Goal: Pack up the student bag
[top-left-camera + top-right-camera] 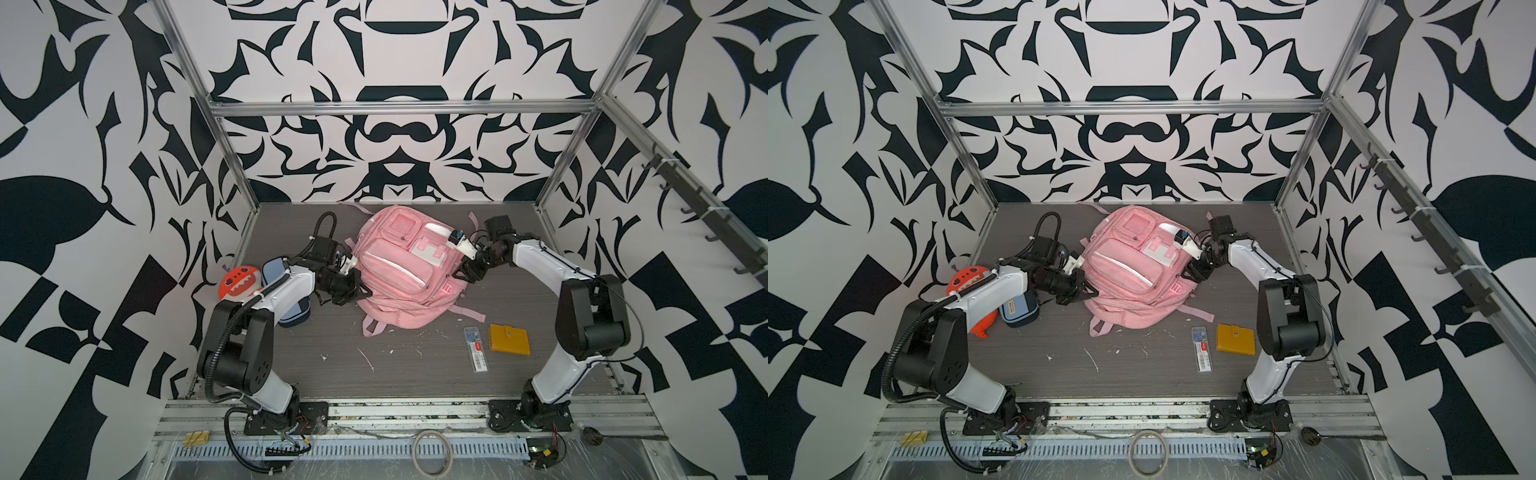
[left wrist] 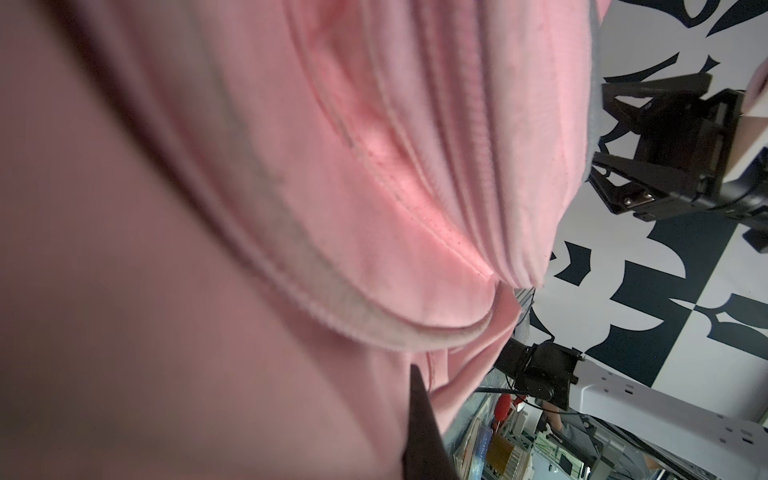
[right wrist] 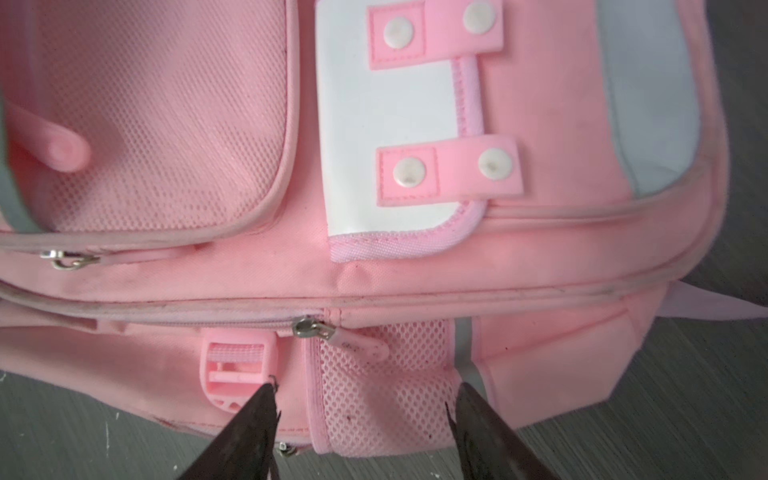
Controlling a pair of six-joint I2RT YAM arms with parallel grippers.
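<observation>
While the left pincer point(image 1: 351, 291) clamps an edge of the student bag point(image 1: 399, 259), the right pincer point(image 3: 366, 384) gapes, zip pull point(image 3: 358, 344) just ahead between its tips, zip running crosswise.

Clear case point(image 1: 477, 348) label print too small; nothing legible.

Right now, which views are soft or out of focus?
Left wrist: the student bag fills the frame, near fabric smeared out of focus, seams farther in sharper. Right wrist: zip pull crisp, the right fingers dark and slightly soft at the frame edge. Both top views: sharp, evenly lit, no glare.
</observation>
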